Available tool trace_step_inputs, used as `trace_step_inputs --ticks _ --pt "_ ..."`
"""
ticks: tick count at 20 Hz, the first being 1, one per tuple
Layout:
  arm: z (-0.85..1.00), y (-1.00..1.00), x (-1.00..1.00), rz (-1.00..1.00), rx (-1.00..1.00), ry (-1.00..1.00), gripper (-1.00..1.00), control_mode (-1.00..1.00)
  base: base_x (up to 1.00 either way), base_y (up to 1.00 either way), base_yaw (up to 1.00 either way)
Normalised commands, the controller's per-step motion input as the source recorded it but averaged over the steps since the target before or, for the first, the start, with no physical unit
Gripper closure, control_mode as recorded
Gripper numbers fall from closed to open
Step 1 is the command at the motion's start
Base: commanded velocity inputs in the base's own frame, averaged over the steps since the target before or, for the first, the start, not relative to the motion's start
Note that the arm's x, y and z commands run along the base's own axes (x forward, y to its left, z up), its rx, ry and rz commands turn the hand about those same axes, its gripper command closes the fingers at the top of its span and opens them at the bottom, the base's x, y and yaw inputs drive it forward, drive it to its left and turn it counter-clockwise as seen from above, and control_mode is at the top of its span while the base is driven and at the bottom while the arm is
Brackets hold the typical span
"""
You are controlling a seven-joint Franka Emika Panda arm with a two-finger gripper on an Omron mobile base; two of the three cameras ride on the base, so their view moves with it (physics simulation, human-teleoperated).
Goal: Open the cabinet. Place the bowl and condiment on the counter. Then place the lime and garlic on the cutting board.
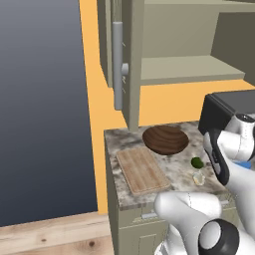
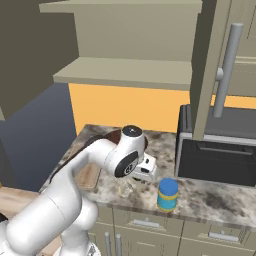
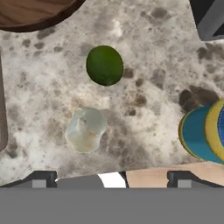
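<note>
Now: gripper (image 3: 111, 177) spread wide, empty, poised above bench (image 3: 153, 109) | garlic (image 3: 85, 129) just ahead of its tips, lime (image 3: 104, 65) beyond that | wooden bowl (image 1: 165, 139) and condiment (image 2: 167, 194) set down on bench, cabinet (image 1: 124, 60) open | cutting board (image 1: 142, 170) bare, off to gripper's left; garlic likely first, being nearest.

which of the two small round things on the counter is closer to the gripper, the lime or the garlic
The garlic. In the hand view the pale, lumpy bulb lies just ahead of the open gripper, while the dark green lime sits farther out, toward the bowl.
</note>
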Motion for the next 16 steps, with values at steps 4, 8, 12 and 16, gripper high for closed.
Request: trace_step_inputs --ticks 4,8,12,16 --pt "-0.31 0.41 0.02 0.02 0.14 0.04 -1.00 -1.00 0.00 0.00 0.00" --pt "-0.08 0.29 0.00 0.00 0.02 0.04 -1.00 -1.00 0.00 0.00 0.00" --pt "-0.03 0.11 0.08 0.00 0.00 0.01 -1.00 -1.00 0.00 0.00 0.00" --pt "-0.18 0.00 0.26 0.00 0.00 0.01 -1.00 -1.00 0.00 0.00 0.00"
